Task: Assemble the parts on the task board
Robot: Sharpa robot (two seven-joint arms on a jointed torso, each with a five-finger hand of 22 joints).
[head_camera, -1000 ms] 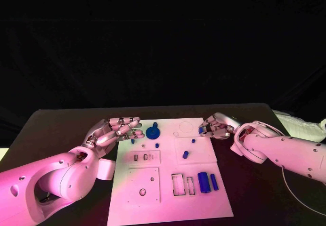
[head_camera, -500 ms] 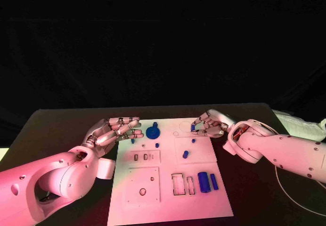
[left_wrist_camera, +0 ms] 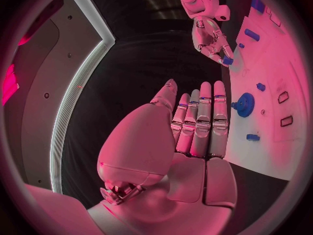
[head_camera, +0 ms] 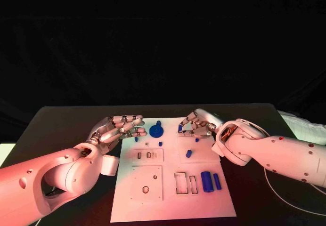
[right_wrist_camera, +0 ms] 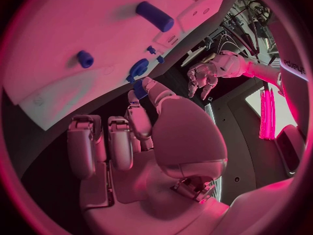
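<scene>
**Right hand carries a blue part inward over the board**

Since a second ago our right hand (head_camera: 195, 126) has travelled from the board's far right edge toward its far middle, pinching a small blue part (head_camera: 181, 128). From the head we see the white task board (head_camera: 170, 197) with rectangular slots, two blue cylinders (head_camera: 210, 181) near its right edge and a blue gear (head_camera: 156, 132) at the far end. Our left hand (head_camera: 122, 130) hovers beside the gear, fingers together, empty. At the left wrist, straight fingers (left_wrist_camera: 202, 122) lie together. At the right wrist, fingertips clasp the blue part (right_wrist_camera: 140, 89).
</scene>
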